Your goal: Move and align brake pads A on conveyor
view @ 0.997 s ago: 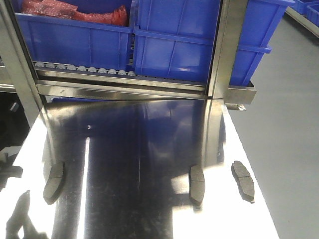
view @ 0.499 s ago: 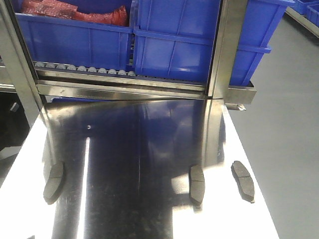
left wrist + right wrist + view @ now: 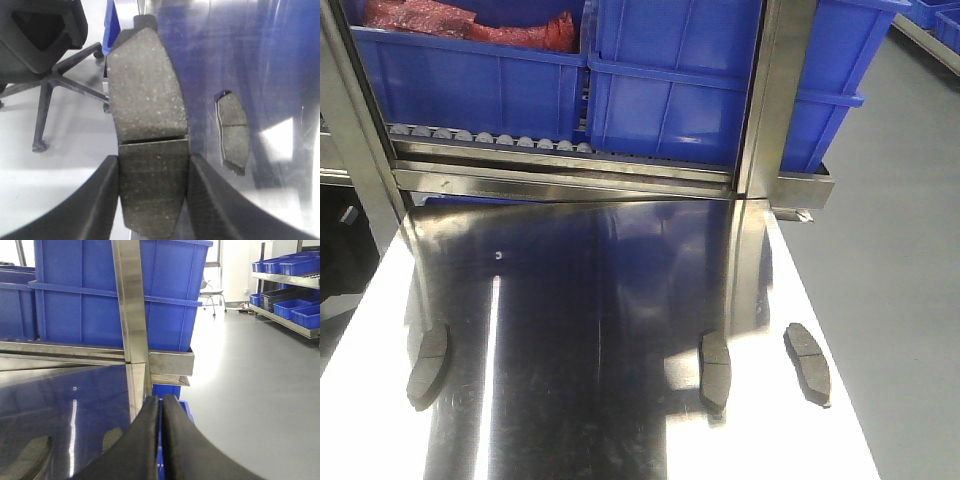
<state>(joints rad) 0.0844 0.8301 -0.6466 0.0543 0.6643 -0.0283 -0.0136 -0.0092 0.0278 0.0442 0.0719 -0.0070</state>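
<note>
Three brake pads lie on the shiny steel tabletop (image 3: 600,300) in the front view: one at the left (image 3: 427,365), one in the middle (image 3: 715,372), one at the right (image 3: 807,363). Neither gripper shows in that view. In the left wrist view my left gripper (image 3: 152,161) is shut on a fourth brake pad (image 3: 147,110), its groove just beyond the fingertips, held over the table's left edge. Another pad (image 3: 233,132) lies on the steel to its right. My right gripper (image 3: 161,407) is shut and empty near the table's right edge. The conveyor is out of view.
Blue bins (image 3: 670,90) stand on a steel roller rack (image 3: 570,165) at the back, with a steel post (image 3: 770,100). An office chair (image 3: 40,45) stands on the floor to the left. Grey floor (image 3: 250,390) lies to the right, with more blue bins (image 3: 295,300) on shelves.
A dark shape and its reflection at the lower left of the front view have dropped out of frame. The three pads on the steel have not moved.
</note>
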